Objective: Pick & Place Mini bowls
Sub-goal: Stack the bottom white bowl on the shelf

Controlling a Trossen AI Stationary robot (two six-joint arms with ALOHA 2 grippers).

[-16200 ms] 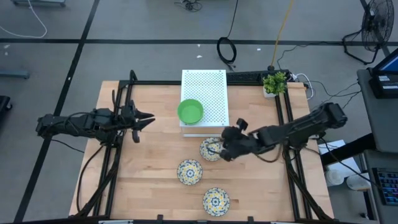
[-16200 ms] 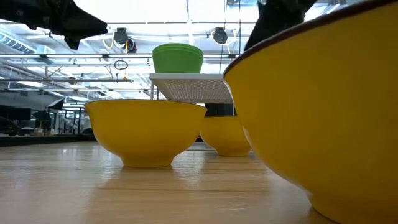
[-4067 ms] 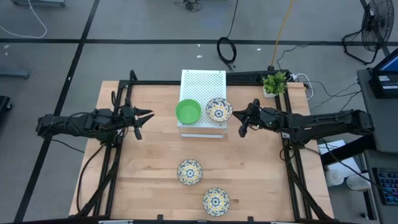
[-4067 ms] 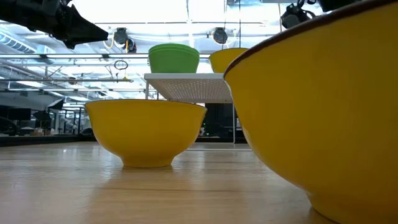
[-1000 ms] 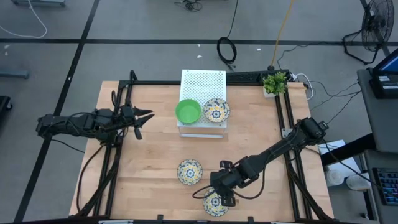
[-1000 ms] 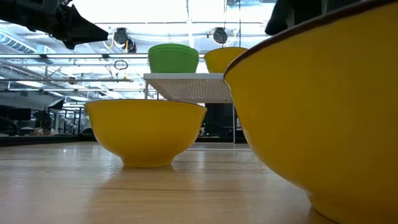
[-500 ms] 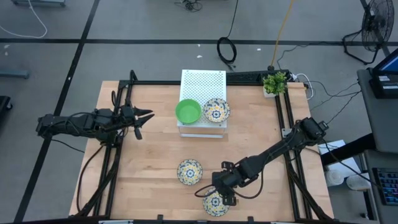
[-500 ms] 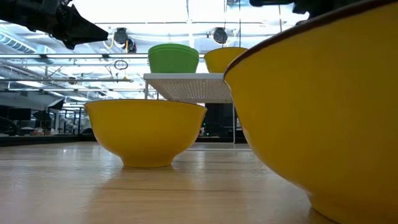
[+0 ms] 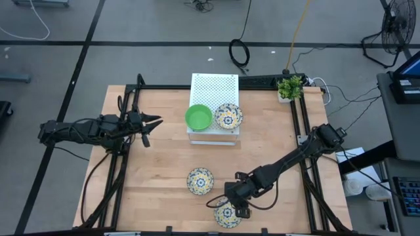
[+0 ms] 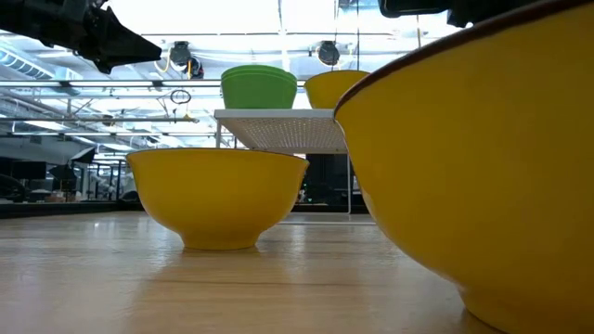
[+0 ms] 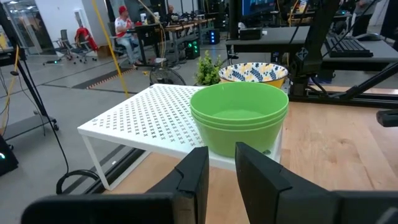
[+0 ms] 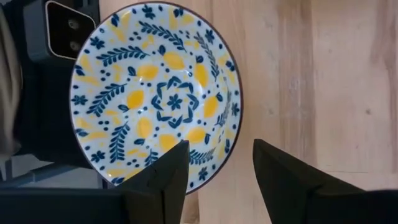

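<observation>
Floral-patterned mini bowl (image 12: 154, 96) nearest the bench's front edge: pick approach.
I hold the right gripper (image 12: 216, 163) above its rim, jaws part open; next, I judge, descend and close.

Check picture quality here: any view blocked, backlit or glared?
Low view: a floral bowl right at the lens fills the right half, with bright ceiling light behind it. High view: even light, soft shadows. Right wrist view: sharp on the bowl under the right gripper.

Bare table (image 9: 157, 164) left; white stand (image 9: 214, 98) blocks rear centre.
</observation>
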